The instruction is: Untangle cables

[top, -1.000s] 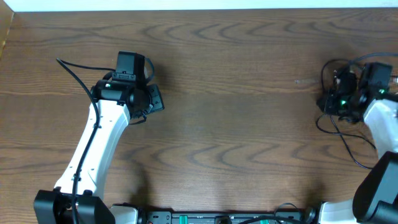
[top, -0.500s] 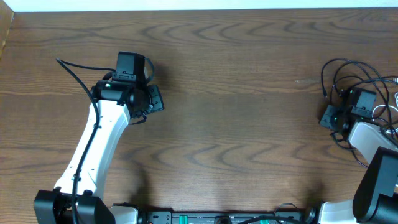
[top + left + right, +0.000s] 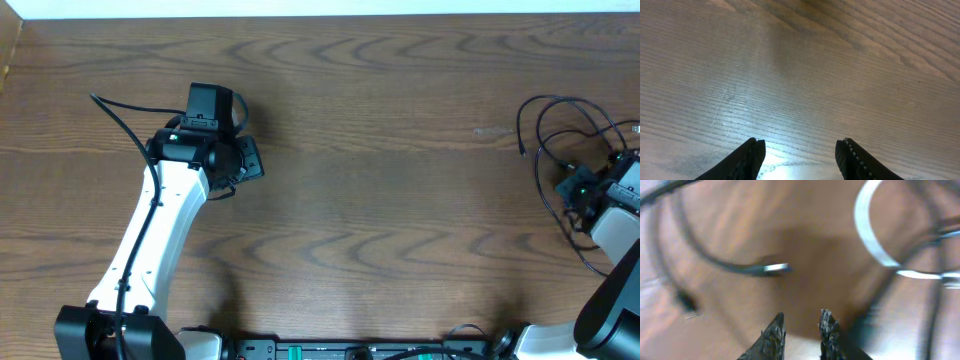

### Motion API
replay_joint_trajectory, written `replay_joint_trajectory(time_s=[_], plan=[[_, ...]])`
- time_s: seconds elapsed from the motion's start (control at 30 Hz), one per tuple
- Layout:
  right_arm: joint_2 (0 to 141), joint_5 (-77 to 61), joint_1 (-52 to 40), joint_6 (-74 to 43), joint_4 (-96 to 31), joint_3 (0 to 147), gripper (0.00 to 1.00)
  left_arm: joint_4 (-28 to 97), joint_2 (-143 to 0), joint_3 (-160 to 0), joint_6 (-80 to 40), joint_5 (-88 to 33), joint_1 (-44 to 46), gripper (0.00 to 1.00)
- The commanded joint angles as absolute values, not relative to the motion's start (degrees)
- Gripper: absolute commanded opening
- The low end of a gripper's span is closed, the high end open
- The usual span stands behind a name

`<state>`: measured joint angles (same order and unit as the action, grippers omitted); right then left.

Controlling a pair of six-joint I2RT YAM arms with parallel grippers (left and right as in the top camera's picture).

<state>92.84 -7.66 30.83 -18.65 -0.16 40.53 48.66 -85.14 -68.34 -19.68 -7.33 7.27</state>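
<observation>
The black cable point(image 3: 530, 108) lies in loose loops on the wooden table point(image 3: 400, 180) at the far right. In the blurred right wrist view its cord point(image 3: 715, 260) ends in a small metal-tipped plug point(image 3: 776, 269), and the white cable point(image 3: 860, 225) curves at the upper right. My right gripper point(image 3: 572, 190) hovers at the lower part of the loops; its fingers point(image 3: 801, 325) stand a little apart with nothing between them. My left gripper point(image 3: 250, 160) is far to the left, open and empty point(image 3: 800, 150) above bare wood.
The left arm point(image 3: 160, 230) runs from the front edge up to the left of the middle, with its own thick black wire point(image 3: 115, 115). The right arm's body point(image 3: 615, 270) stands at the right edge. The table's back edge point(image 3: 320, 16) runs along the top.
My right gripper has moved right and toward the front, still among the cable loops. More of the black loops now show. The left arm has not moved.
</observation>
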Motion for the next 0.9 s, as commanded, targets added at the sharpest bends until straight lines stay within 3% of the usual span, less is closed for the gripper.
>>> replay_joint_trajectory(time_s=[0.0,0.13,0.2,0.37,0.57,0.6,0.87], plan=[[90.67,-23.00,29.10,-14.81,-1.26,44.21,0.27,48.80,-85.73,-68.47,-20.25,-6.81,7.09,0.51],[85.56,-23.40,24.91,-7.88,-15.38,50.43,0.42,48.56,-85.73,-68.47,-20.18,-6.76,7.09,0.51],[84.97,-21.91,21.52,-3.97,-24.91,52.31,0.49,48.16,-85.73,-68.45,-17.41,-0.49,8.32,0.51],[84.97,-4.12,9.91,-2.48,-35.03,53.12,0.71,47.55,-85.76,-68.47,-16.05,2.63,13.52,0.56],[84.68,0.45,-2.63,-2.28,-44.31,60.01,0.99,55.46,-85.76,-68.47,-16.01,2.66,15.59,0.72],[84.36,0.49,-3.38,-2.76,-44.66,60.36,0.99,57.19,-85.76,-68.47,-16.05,2.66,15.55,0.76],[70.48,-2.09,-4.05,-5.13,-48.01,59.00,0.99,63.59,-84.38,-67.46,-16.99,2.50,15.57,0.76]])
